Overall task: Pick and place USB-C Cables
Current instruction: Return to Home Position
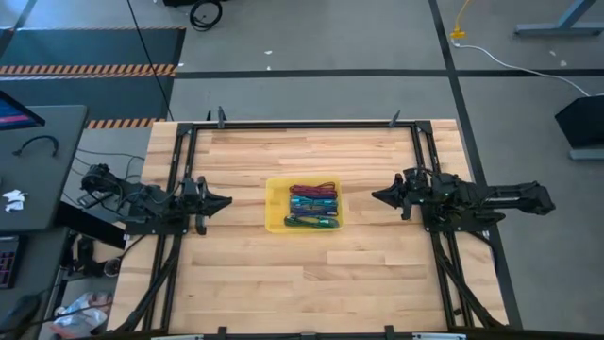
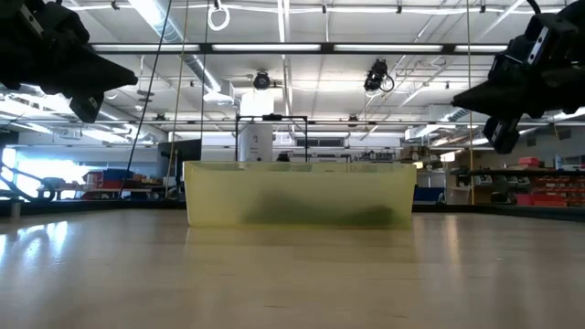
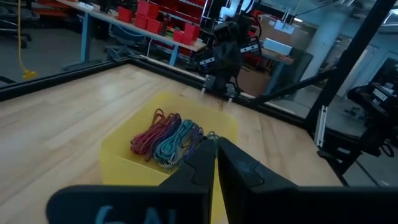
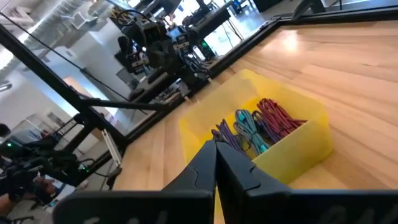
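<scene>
Several USB-C cables [image 1: 312,205], coiled in maroon-red, teal, purple and green, lie bunched inside a yellow tray [image 1: 275,224] at the table's middle; they also show in the left wrist view [image 3: 166,137] and the right wrist view [image 4: 258,126]. My left gripper [image 1: 226,200] hovers level at the left of the tray, shut and empty, its tips pointing at the tray. My right gripper [image 1: 376,195] hovers level at the right of the tray, likewise shut and empty. Both are raised clear of the table, as the low view shows for the left [image 2: 132,79] and the right [image 2: 457,97].
A black metal frame [image 1: 302,125] runs around the wooden tabletop. Bare wood lies in front of and behind the tray [image 2: 297,194]. Beyond the table's left edge stands a dark desk [image 1: 38,161] with cords.
</scene>
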Tool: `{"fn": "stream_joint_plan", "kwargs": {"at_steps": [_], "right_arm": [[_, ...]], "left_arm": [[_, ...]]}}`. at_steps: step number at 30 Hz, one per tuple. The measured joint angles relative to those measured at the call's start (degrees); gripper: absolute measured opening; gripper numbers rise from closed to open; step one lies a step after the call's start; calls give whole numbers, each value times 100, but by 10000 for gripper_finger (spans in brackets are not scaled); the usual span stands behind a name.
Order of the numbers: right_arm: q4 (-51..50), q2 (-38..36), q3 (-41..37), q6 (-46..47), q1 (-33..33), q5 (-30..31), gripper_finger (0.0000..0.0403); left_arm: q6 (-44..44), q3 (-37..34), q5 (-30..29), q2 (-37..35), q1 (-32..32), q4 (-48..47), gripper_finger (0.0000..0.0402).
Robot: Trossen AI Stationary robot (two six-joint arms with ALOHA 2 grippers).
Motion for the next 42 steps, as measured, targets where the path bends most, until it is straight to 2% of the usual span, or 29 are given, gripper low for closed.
{"fn": "stream_joint_plan", "kwargs": {"at_steps": [7, 12, 42], "right_arm": [[15, 16, 0, 109, 0, 35, 16], [247, 21, 0, 332, -4, 467, 17], [313, 21, 0, 332, -4, 458, 14]], "left_arm": [[-2, -2, -18, 2, 0, 44, 22], [-2, -2, -20, 1, 0, 51, 24], [-4, -4, -18, 0, 0, 62, 25]]}}
